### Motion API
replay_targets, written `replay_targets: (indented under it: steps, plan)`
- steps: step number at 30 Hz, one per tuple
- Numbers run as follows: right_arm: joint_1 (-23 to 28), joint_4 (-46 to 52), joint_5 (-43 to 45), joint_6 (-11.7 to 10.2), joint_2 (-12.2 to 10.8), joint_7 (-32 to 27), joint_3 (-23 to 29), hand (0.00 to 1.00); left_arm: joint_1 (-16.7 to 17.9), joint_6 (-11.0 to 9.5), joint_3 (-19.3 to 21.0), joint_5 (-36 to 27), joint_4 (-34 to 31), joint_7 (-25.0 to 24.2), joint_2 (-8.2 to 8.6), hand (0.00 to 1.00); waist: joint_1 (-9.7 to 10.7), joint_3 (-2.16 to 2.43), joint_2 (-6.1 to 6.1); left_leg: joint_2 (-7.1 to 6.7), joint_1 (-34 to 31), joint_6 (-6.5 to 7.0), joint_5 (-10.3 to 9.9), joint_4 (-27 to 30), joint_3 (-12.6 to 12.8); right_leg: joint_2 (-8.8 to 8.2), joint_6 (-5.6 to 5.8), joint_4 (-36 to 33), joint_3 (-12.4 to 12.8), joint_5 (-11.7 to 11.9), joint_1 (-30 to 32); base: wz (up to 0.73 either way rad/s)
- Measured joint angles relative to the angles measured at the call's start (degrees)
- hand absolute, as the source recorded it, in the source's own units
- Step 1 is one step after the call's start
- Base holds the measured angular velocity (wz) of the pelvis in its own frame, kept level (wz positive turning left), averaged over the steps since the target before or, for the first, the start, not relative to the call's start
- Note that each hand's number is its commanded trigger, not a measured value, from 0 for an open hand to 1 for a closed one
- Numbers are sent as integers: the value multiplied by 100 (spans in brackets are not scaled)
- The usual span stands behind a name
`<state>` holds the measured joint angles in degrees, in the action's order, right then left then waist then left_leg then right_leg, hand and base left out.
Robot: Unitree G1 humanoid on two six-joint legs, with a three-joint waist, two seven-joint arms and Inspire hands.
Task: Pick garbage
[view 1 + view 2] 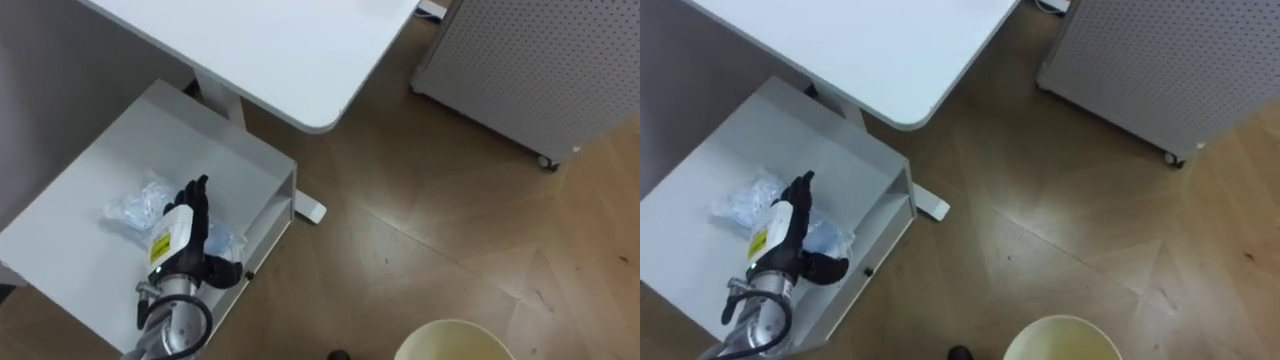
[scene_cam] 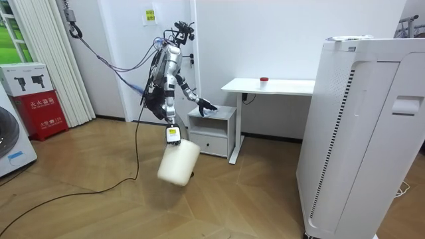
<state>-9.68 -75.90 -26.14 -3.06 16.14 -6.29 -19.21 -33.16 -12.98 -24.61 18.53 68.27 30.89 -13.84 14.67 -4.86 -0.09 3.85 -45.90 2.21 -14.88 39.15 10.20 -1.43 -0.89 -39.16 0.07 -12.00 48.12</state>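
Pick garbage: reach made, grasp not yet closed, nothing in the bin.

Nearest, the cream bin (image 1: pixel 455 340) hangs below the right robot hand (image 2: pixel 171 135); its grip cannot be told. Beyond it, the left robot hand (image 1: pixel 188 225) lies released, fingers straight and thumb spread, over the garbage (image 1: pixel 135 208), a crumpled clear plastic wrapper on the low white cabinet (image 1: pixel 80 262). Judged: the approach is done; closing on the wrapper, lifting it and dropping it into the bin remain. The wrapper's long axis runs left to right, with the right end slightly nearer, and no distinct pointing end shows. The fingers cross it, pointing far. Farther off stand the white counter (image 1: pixel 270 50) and a perforated white unit (image 1: pixel 540 70), far right.
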Motion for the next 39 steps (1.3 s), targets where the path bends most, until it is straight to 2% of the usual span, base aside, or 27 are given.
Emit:
replay_targets:
  steps: [2, 6, 7, 8, 9, 11, 13, 19, 26, 29, 35, 38, 39]
  plan:
    - [-3, 16, 130, 116, -9, 9, -71, 100, -19, 83, -162, 1, 85, -154, -66, 0, 2, 0, 1, 54, -50, 13, -44, 72, 28, 2, -2, -35, 0, -2, 35, -6]
    - [-56, 33, 580, 373, -13, -11, -207, 100, -146, 334, -320, 77, 150, -419, -77, 0, -23, 2, 17, 61, -40, 20, -54, 81, 53, -7, -1, -67, -3, -6, 49, -3]
    - [-56, 33, 647, 389, -13, -12, -210, 100, -160, 382, -330, 91, 170, -451, -79, 15, -25, 3, 19, 53, -35, 20, -54, 80, 56, -9, 0, -69, -2, -6, 49, 0]
    - [-54, 33, 785, 417, -14, -23, -212, 100, -184, 426, -356, 123, 211, -489, -80, 58, -28, 7, 25, 46, -25, 21, -51, 74, 61, -11, 2, -70, -1, -4, 46, 0]
    - [-55, 33, 856, 456, -23, -56, -213, 100, -202, 445, -371, 125, 254, -509, -74, 79, -31, 8, 26, 39, -4, 22, -51, 68, 75, -20, 2, -82, -1, -4, 42, -4]
    - [-68, 34, 873, 514, -37, -97, -217, 100, -204, 526, -368, 129, 282, -512, -60, 99, -34, 9, 22, 37, 53, 21, -50, 39, 104, -38, 1, -94, 3, -5, 28, -9]
    - [-70, 36, 894, 555, -38, -123, -215, 100, -209, 595, -328, 246, 336, -496, -65, 100, -54, 10, 20, 36, 114, 19, -49, 13, 163, -29, -1, -97, 33, -6, 2, -9]
    - [-160, 65, 951, 689, -50, -261, -376, 100, -438, 817, -251, 367, 389, -490, -249, 100, -74, 21, 6, 40, 169, -3, -36, -17, 176, -15, -18, -100, 51, -1, -33, 0]
    - [-160, 224, 980, 752, -63, -365, -487, 100, -423, 974, -262, 369, 449, -483, -268, 100, -82, 47, -34, 36, 212, -5, -28, -66, 177, -23, -20, -48, 39, 2, -88, 0]
    - [-168, 260, 982, 773, -72, -377, -524, 100, -351, 1080, -264, 396, 492, -510, -245, 100, -80, 72, -79, 36, 255, -8, -25, -116, 177, -28, -20, -1, 37, 2, -130, 0]
    - [-173, 311, 979, 788, -110, -504, -598, 100, -254, 1094, -289, 419, 481, -508, -240, 100, -86, 78, -87, 27, 268, -6, -8, -174, 145, -69, -22, 70, -9, 7, -171, 2]
    - [-182, 377, 946, 685, -111, -565, -596, 100, -283, 1070, -297, 383, 460, -450, -231, 100, -82, 77, -83, 27, 275, -1, 28, -244, 126, -90, -17, 125, -28, 21, -180, 2]
    - [-187, 414, 886, 628, -106, -580, -597, 100, -246, 998, -298, 329, 442, -372, -232, 100, -95, 77, -81, 33, 275, 0, 28, -244, 127, -89, -17, 135, -37, 21, -192, 4]
